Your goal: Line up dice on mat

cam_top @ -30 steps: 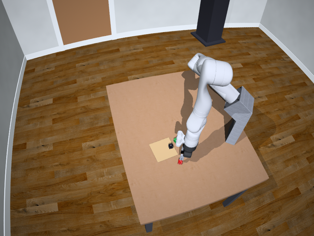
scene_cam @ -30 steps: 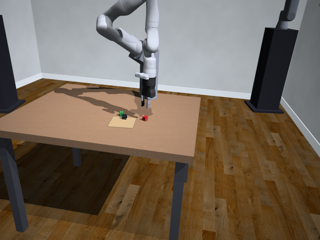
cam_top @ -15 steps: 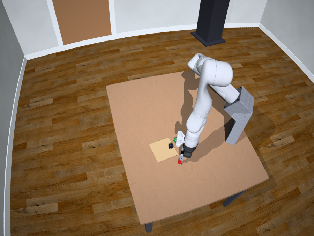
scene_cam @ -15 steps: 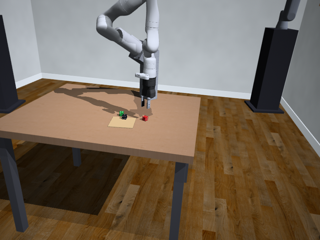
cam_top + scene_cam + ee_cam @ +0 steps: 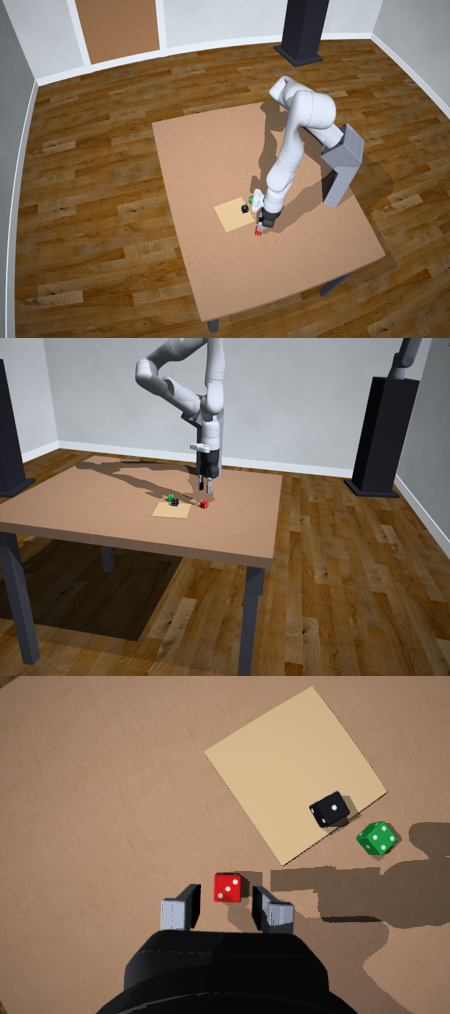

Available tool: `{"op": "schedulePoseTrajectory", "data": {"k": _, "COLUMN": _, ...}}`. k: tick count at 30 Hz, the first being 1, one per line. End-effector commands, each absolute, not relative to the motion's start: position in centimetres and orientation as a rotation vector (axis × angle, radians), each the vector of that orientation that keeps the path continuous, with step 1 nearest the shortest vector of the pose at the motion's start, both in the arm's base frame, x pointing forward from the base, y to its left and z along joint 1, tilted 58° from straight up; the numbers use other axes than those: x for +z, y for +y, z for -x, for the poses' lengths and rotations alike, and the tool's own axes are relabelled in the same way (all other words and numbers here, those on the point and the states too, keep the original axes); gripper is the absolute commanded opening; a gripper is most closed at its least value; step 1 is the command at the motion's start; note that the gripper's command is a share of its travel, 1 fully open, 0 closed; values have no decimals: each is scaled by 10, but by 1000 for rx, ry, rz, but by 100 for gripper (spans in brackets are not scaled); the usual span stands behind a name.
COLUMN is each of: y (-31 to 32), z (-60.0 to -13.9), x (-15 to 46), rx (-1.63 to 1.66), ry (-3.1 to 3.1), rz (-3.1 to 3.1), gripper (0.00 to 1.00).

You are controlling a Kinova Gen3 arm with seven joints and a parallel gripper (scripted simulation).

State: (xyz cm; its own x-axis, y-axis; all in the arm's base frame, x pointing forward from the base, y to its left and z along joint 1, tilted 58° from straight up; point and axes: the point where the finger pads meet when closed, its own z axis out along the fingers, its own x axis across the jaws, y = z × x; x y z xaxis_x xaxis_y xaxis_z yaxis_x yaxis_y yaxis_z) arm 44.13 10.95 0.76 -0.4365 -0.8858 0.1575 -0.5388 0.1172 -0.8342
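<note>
three dice are in play, and the red die (image 5: pixel 257 233) (image 5: pixel 204 504) (image 5: pixel 227 888), a three on top, looks like the one to fetch next. it sits on the table (image 5: pixel 291 265) (image 5: pixel 232 527) (image 5: pixel 100 801), off the mat (image 5: pixel 229 218) (image 5: pixel 170 512) (image 5: pixel 290 751). the jaws stand apart above it with nothing between them. in the wrist view the red die lies between the two fingers from side to side but a little ahead of them, two of its flat sides facing the pads, so the approach probably wants only a downward move with a slight forward correction, and little or no twist. the black die (image 5: pixel 244 208) (image 5: pixel 174 502) (image 5: pixel 332 807), showing one, is on the mat by the edge that faces the base (image 5: pixel 354 140) (image 5: pixel 221 447), where the lowest number belongs. the green die (image 5: pixel 250 200) (image 5: pixel 170 498) (image 5: pixel 380 837), a four, rests off the mat, just beside that same edge. the red should then go beyond the black, away from the base, with room left farther out for the green. a finger landing on the red die's top could tip it and change its number, so centring matters before closing.
</note>
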Motion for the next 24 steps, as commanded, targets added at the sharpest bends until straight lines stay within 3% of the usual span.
{"op": "schedulePoseTrajectory", "data": {"k": 1, "y": 106, "z": -444, "x": 6, "rx": -1255, "ry": 2020, "rz": 1385, "gripper": 79}}
{"op": "schedulePoseTrajectory", "data": {"k": 24, "y": 93, "z": -466, "x": -9, "rx": -1255, "ry": 2020, "rz": 1385, "gripper": 79}}
